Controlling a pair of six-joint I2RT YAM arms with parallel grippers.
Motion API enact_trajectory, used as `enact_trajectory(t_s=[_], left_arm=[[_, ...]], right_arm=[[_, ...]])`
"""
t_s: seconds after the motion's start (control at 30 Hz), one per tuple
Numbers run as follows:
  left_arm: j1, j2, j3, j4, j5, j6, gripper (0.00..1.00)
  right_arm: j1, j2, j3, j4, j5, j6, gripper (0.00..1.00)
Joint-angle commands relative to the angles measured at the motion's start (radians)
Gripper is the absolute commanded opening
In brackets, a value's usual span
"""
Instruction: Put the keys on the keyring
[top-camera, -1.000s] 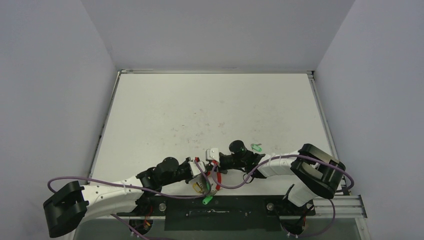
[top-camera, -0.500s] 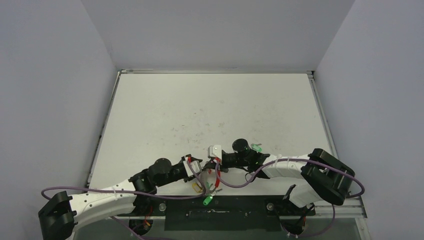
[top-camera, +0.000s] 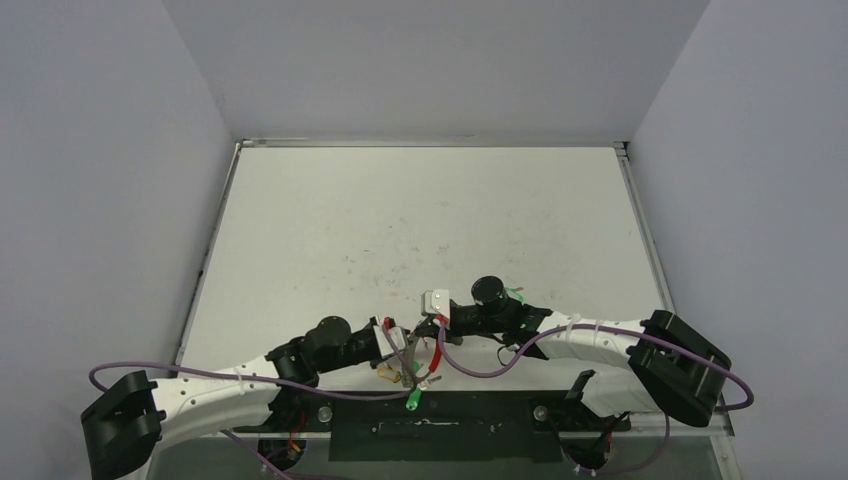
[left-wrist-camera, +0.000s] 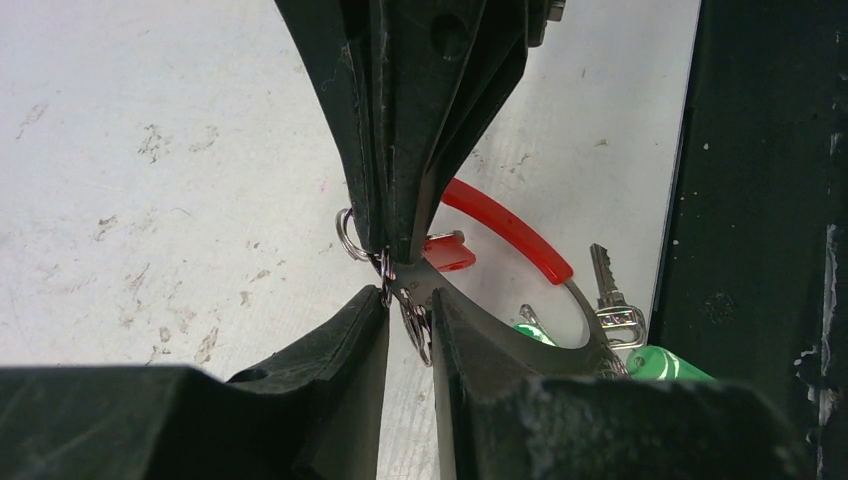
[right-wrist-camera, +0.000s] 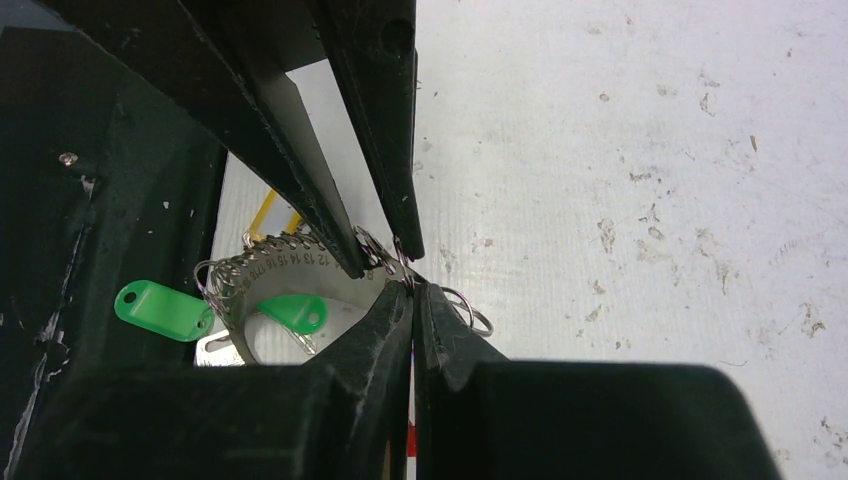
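Observation:
The keyring (top-camera: 437, 356) lies by the table's near edge, its red curved segment (left-wrist-camera: 510, 228) and numbered metal band (right-wrist-camera: 270, 268) showing. Green-tagged keys (right-wrist-camera: 160, 308) and a silver key (left-wrist-camera: 605, 285) hang on it, and a red tag (left-wrist-camera: 447, 252) sits beside the right fingers. My two grippers meet tip to tip over the band. My right gripper (right-wrist-camera: 412, 285) is shut, pinching a small split ring at its tips. My left gripper (left-wrist-camera: 408, 300) stands slightly open, with another small split ring (left-wrist-camera: 418, 325) in the narrow gap. Another green key (top-camera: 514, 294) lies behind the right wrist.
The black base plate (top-camera: 440, 425) runs along the near edge, right next to the keyring. Purple cables (top-camera: 480, 368) loop from both arms close to the grippers. A yellow tag (top-camera: 386, 373) lies under the left wrist. The white table (top-camera: 400, 220) stretches away to grey walls.
My left gripper went from shut to apart, then narrowed to a small gap. The right arm's elbow swung right and its gripper shifted slightly right, staying shut.

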Motion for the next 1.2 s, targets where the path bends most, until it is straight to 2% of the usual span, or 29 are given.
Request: enact_trajectory(t_s=[0.0, 0.07, 0.17, 0.37, 0.7, 0.97, 1.03, 1.1, 1.17], left_arm=[[-0.004, 0.015, 0.030, 0.068, 0.013, 0.010, 0.19], [-0.003, 0.008, 0.032, 0.068, 0.010, 0.005, 0.22], [-0.003, -0.016, 0.026, 0.068, 0.002, 0.001, 0.31], [-0.003, -0.028, 0.018, 0.069, -0.008, -0.003, 0.32], [-0.003, 0.013, 0.022, 0.104, -0.008, -0.003, 0.18], [-0.003, 0.035, 0.030, 0.100, -0.009, 0.000, 0.18], [-0.003, 0.042, 0.027, 0.093, -0.006, 0.003, 0.12], [-0.003, 0.048, 0.029, 0.082, -0.004, 0.004, 0.02], [-0.003, 0.053, 0.031, 0.070, -0.003, 0.005, 0.00]], right_arm=[[0.006, -0.034, 0.027, 0.008, -0.036, -0.007, 0.00], [0.008, -0.036, 0.030, -0.004, -0.035, -0.012, 0.00], [0.010, -0.039, 0.030, -0.011, -0.033, -0.014, 0.00], [0.013, -0.045, 0.039, -0.023, -0.037, -0.015, 0.00], [0.026, -0.046, 0.053, -0.044, -0.036, -0.016, 0.00], [0.034, -0.056, 0.085, -0.102, -0.008, -0.023, 0.00], [0.033, -0.057, 0.086, -0.105, -0.004, -0.023, 0.00], [0.033, -0.059, 0.086, -0.108, -0.001, -0.023, 0.00], [0.033, -0.065, 0.085, -0.107, 0.001, -0.019, 0.00]])
